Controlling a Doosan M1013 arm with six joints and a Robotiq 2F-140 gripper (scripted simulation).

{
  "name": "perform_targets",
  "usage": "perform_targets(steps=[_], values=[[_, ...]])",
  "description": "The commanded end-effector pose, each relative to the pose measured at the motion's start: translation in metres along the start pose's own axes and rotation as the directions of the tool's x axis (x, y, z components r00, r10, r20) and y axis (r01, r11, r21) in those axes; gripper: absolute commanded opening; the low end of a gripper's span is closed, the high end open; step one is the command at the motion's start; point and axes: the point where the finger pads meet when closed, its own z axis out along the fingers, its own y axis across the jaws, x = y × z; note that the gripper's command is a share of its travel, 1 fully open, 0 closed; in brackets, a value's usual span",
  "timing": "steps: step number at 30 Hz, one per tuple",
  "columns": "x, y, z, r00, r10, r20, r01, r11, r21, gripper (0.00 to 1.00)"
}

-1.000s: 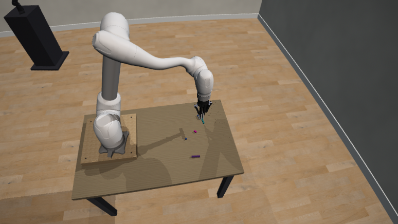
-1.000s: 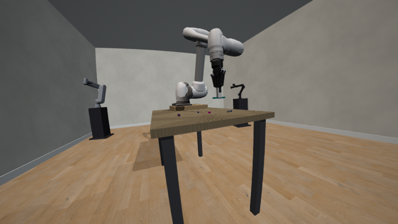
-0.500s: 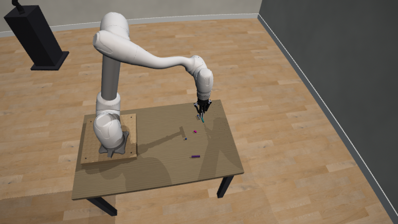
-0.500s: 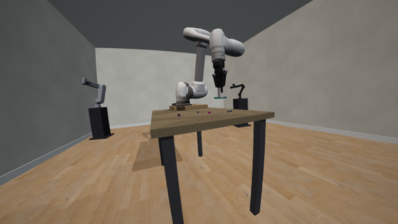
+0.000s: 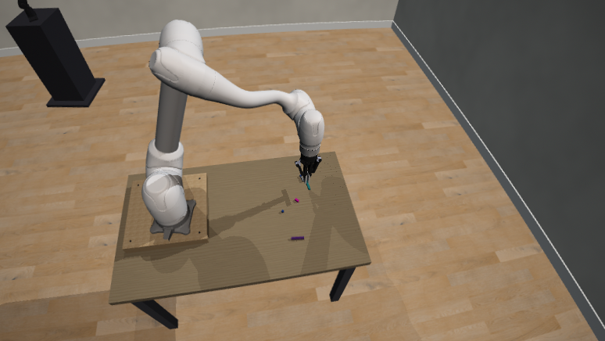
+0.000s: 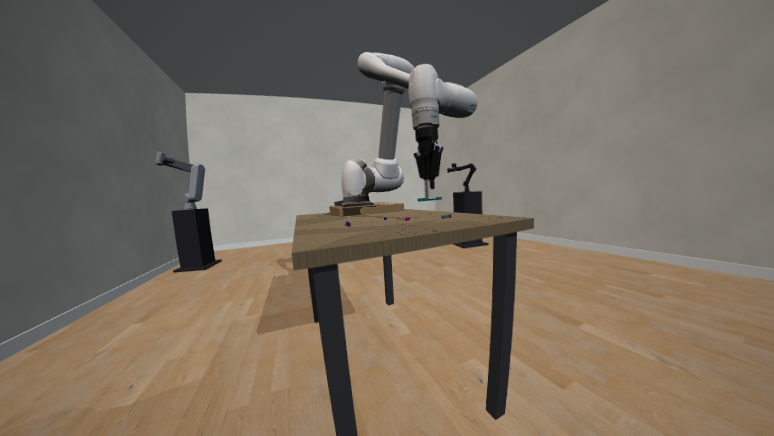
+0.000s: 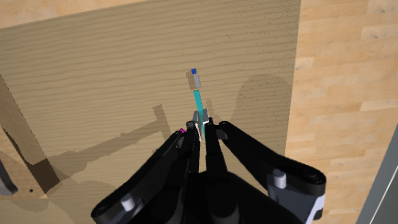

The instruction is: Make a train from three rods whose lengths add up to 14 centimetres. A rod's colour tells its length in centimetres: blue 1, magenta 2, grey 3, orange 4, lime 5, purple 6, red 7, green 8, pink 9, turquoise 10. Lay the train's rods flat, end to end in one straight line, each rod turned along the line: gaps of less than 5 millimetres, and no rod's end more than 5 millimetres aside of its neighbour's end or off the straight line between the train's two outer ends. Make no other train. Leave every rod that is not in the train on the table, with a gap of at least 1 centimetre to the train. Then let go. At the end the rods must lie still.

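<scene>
Dark table leg (image 6: 336, 352) (image 5: 341, 284) is seen nearest the exterior camera, at lower centre of the frame. By such legs the wood-grained worktop (image 5: 237, 180) (image 6: 389, 248) (image 7: 125, 62) is supported. In the top view its surface is crossed by shadows, and a raised wooden board (image 5: 198, 186) (image 6: 387, 208) is carried at its left end, with the white arm (image 5: 202, 80) (image 6: 389, 121) mounted on it.

The jaws of the black gripper (image 5: 306, 179) (image 6: 430, 190) (image 7: 201, 118) are closed on the turquoise rod (image 5: 308, 185) (image 6: 429, 199) (image 7: 198, 100), which is held above the worktop. A grey rod (image 6: 445, 216) (image 7: 197, 81) is laid flat, with a blue piece (image 7: 194, 71) at its outer end. In the top view a magenta rod (image 5: 296, 200) (image 6: 407, 218) (image 7: 183, 131) and a separate blue rod (image 5: 282, 211) (image 6: 385, 218) are placed right of centre; a purple rod (image 5: 297, 238) (image 6: 347, 223) is positioned below them.

The room is floored with light wood planks (image 5: 423, 211) (image 6: 216, 352) (image 7: 340, 100) and enclosed by a dark wall (image 5: 507, 105) (image 6: 81, 135) and pale walls (image 6: 292, 162) (image 5: 296, 12). In the exterior view, other arms are borne on a dark left pedestal (image 6: 193, 238) and a dark right pedestal (image 6: 467, 203) (image 5: 55, 59).

Turquoise rod (image 5: 308, 186) (image 6: 429, 199) (image 7: 198, 101), one: lowered, now nearer the worktop (image 5: 241, 199) (image 6: 411, 232) (image 7: 125, 65). Arm (image 5: 311, 127) (image 6: 424, 92): lowered with it.
</scene>
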Motion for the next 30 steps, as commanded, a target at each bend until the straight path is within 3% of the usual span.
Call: perform_targets(steps=[1, 14, 30], values=[[0.0, -0.001, 0.021, 1.0, -0.001, 0.002, 0.001, 1.0, 0.004, 0.03], [-0.001, -0.001, 0.056, 1.0, -0.001, 0.002, 0.001, 1.0, 0.004, 0.03], [-0.001, -0.001, 0.058, 1.0, -0.001, 0.002, 0.001, 1.0, 0.004, 0.03]])
